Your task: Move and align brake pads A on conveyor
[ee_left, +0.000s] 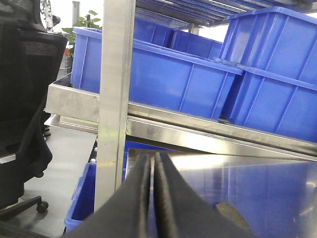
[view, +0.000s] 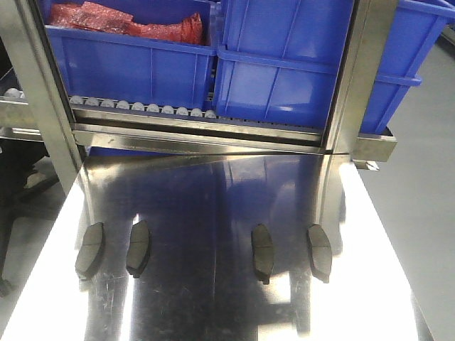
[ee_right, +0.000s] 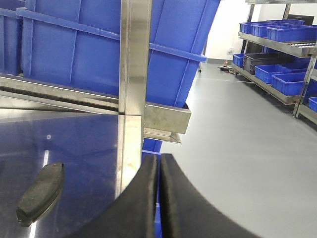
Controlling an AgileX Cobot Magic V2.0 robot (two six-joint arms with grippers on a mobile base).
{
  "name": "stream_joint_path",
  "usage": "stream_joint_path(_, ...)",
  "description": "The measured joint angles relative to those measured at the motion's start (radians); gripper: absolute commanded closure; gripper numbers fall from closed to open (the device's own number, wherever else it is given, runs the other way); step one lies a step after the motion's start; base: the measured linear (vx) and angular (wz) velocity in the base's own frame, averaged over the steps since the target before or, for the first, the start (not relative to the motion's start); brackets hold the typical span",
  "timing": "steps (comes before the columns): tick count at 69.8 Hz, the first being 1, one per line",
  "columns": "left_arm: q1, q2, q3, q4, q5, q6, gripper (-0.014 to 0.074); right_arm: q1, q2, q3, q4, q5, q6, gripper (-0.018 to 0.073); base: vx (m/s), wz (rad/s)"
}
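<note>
Front view first: a shiny steel table (view: 213, 192) is seen, and four brake pads (view: 139, 247) are counted on it, laid in one loose row across its near part. The far-left pad (view: 90, 250) and the second pad are set close as a pair. The third pad (view: 262, 253) and the far-right pad (view: 319, 252) make another pair, and a wide bare strip is left between the pairs. All four are lying flat, long sides running away from the camera, none touching. Behind the table a steel rack (view: 352, 85) is standing, with a line of rollers (view: 142, 108) along it. Blue bins (view: 284, 64) are carried on it: one alone at the left, then two stacks of two, as far as can be told. Red packets (view: 121, 21) are held in the left bin.

Over to the left wrist view: the left gripper (ee_left: 153, 161) is shown with its black fingers pressed together, nothing held, pointed roughly level at the rack. A steel upright (ee_left: 115, 99) is planted just ahead, and a black office chair (ee_left: 25, 99) is parked to the left.

Right wrist view now: the right gripper (ee_right: 159, 163) is likewise closed on nothing, aimed past the table's right edge. One pad (ee_right: 42, 191) is seen lying flat to its left, well apart from the fingers
</note>
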Motion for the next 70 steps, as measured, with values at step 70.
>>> stream_joint_path(70, 0.0, 0.0, 0.0, 0.0, -0.077, 0.0, 0.0603, 0.0, 0.0, 0.0, 0.0, 0.0, 0.0, 0.0563, 0.0, 0.0)
